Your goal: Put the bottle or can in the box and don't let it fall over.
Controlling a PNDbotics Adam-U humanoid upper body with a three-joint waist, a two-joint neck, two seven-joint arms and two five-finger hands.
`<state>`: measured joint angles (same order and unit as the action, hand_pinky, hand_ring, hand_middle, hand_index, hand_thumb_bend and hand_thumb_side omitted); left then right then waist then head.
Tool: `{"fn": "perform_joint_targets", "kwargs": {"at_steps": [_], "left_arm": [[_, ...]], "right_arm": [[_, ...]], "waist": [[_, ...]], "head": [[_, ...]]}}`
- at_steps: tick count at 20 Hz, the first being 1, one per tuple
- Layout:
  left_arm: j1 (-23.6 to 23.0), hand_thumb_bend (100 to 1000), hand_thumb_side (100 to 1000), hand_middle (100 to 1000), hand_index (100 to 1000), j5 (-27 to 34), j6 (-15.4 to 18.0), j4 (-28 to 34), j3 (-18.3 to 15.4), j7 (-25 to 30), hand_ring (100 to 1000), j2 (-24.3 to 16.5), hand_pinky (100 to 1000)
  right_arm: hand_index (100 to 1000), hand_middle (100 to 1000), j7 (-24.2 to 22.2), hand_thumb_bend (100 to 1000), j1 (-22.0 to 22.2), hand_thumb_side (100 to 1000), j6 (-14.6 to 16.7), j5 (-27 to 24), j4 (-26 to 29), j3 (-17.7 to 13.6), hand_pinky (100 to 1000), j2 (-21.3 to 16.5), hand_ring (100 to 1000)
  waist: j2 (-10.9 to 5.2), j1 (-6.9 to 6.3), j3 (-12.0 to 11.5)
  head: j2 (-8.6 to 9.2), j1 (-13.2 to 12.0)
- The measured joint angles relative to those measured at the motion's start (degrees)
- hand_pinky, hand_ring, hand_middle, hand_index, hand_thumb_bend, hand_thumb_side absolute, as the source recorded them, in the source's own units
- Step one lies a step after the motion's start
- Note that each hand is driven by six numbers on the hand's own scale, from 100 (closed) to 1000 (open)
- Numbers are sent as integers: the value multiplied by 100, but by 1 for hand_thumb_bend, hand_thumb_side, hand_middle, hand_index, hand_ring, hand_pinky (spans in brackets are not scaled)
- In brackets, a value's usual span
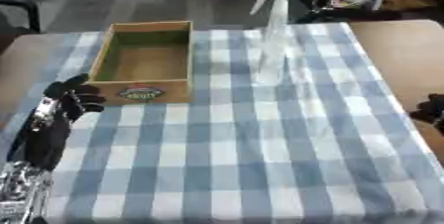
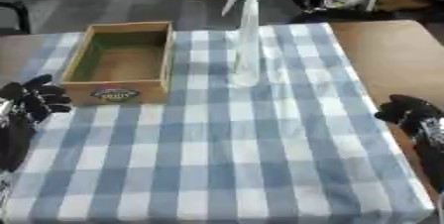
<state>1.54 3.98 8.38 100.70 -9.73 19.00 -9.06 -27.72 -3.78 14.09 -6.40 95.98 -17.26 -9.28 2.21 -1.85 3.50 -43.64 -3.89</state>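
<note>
A clear spray bottle (image 1: 271,44) with a white trigger head stands upright on the checked cloth, to the right of an open wooden box (image 1: 145,62) with a round label on its front. My left hand (image 1: 71,98) hovers at the box's near-left corner, fingers extended, holding nothing. My right hand (image 2: 409,111) hovers at the table's right edge, well away from the bottle, its fingers extended with nothing in them.
A blue-and-white checked cloth (image 1: 251,148) covers most of the table; bare wood (image 2: 390,49) shows at the right. Chairs and clutter stand on the floor beyond the far edge.
</note>
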Motion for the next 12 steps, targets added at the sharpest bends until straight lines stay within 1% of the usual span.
{"fn": "perform_joint_targets", "kwargs": {"at_steps": [3,4,5,6,7,10,12], "left_arm": [[0,179,1000,668,888,0,0,0,0,0,696,0,698],[0,179,1000,668,888,0,0,0,0,0,696,0,698],[0,179,1000,668,888,0,0,0,0,1,696,0,698],[0,179,1000,668,888,0,-1,0,1,3,696,0,698],[0,180,1000,668,888,0,-4,0,2,8,697,0,698],[-3,180,1000,668,888,0,-13,0,28,35,697,0,698],[-7,180,1000,668,888,0,-16,0,38,48,696,0,697]], "right_arm": [[793,657,-3,100,-30,795,4,9,-1,0,807,-2,688],[794,658,-4,100,-79,848,11,15,-3,-1,808,-10,688],[797,660,-3,100,-161,764,29,23,-8,-1,811,-32,690],[798,660,6,100,-279,756,58,34,-23,-1,812,-96,691],[806,665,21,100,-425,720,94,47,-44,-1,820,-195,696],[816,672,64,100,-1024,688,287,153,-180,18,827,-619,702],[826,681,92,100,-1491,654,457,285,-378,77,837,-941,711]], "waist": [[-1,5,-13],[-4,13,-28],[-13,25,-43],[-25,41,-53],[-36,55,-75],[-40,72,-146],[-46,88,-187]], "head": [[0,0],[0,3],[0,8],[-1,16],[-1,23],[-6,54],[-8,68]]}}
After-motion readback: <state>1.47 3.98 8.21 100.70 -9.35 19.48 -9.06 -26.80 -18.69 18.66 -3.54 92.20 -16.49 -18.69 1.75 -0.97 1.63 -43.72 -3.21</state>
